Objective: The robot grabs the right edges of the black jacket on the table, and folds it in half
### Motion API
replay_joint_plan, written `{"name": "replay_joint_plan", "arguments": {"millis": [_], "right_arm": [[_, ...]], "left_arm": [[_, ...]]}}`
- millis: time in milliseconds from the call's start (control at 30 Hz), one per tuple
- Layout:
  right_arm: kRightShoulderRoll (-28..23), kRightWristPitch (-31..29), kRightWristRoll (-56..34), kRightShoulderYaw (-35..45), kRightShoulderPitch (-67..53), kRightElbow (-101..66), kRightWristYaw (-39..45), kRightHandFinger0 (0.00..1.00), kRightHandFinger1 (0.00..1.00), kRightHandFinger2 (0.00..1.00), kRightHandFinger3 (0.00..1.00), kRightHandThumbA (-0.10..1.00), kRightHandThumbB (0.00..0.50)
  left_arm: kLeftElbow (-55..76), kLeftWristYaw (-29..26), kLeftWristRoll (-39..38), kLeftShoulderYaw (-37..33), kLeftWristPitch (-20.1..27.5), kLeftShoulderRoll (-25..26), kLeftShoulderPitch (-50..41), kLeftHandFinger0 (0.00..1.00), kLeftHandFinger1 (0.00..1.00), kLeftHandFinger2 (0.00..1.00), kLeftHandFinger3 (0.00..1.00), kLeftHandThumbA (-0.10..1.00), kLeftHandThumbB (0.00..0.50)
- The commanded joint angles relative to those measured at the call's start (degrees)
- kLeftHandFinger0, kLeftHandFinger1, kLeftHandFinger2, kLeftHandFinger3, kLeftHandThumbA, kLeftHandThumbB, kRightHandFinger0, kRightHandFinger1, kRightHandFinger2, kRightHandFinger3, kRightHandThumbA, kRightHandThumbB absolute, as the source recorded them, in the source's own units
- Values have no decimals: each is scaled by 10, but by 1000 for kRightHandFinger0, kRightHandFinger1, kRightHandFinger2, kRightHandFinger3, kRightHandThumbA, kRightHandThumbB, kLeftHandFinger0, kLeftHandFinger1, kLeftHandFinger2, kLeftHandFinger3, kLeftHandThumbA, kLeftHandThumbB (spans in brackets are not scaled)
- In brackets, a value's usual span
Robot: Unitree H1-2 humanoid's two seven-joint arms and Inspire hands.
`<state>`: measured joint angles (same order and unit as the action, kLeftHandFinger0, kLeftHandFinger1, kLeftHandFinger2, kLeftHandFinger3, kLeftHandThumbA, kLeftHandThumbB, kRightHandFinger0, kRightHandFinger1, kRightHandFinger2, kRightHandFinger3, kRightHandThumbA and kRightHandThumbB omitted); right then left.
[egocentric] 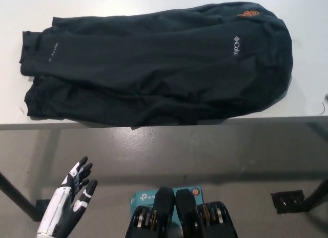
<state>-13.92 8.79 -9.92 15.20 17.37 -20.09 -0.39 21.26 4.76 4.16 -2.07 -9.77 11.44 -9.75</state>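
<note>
Lying flat across the white surface [154, 2] is a black lightweight fabric jacket [154, 63], spread lengthwise from picture left to picture right and filling most of the tabletop in view. Its rounded end sits at picture right, bearing a small white logo with lettering [236, 45] and, near the far edge, an orange embroidered emblem [248, 14]. The opposite end, at picture left, is squared and rumpled, with a faint pale print [52, 49] on the cloth. The near hem of the garment runs along the front edge of the surface, a small fold of cloth slightly overhanging it. Below the surface lies a grey floor [169, 151]. White left hand [74, 189]: at lower left, down by the floor area and well apart from the jacket, fingers spread apart with dark tips, holding nothing. Right hand: not seen in the head view. A small teal box [146, 198] lies on the floor at bottom centre.
</note>
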Motion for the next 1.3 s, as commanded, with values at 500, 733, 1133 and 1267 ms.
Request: {"name": "replay_joint_plan", "arguments": {"millis": [500,733,1133,1267], "right_arm": [[-77,181,-239,18,361,557,75,1000,1000,1000,1000,1000,264],[-81,181,-254,16,390,637,98,1000,1000,1000,1000,1000,302],[-81,168,-199,-6,398,718,134,1000,1000,1000,1000,1000,363],[-84,161,-193,-3,399,735,137,1000,1000,1000,1000,1000,381]], "left_arm": [[13,-9,6,18,28,3,-28,1000,1000,1000,1000,741,0],[12,-10,8,19,25,-2,-29,1000,1000,1000,1000,770,0],[11,-8,1,30,41,-3,-34,1000,1000,1000,1000,928,30],[9,-5,-4,34,46,-3,-34,1000,1000,1000,1000,941,39]]}}
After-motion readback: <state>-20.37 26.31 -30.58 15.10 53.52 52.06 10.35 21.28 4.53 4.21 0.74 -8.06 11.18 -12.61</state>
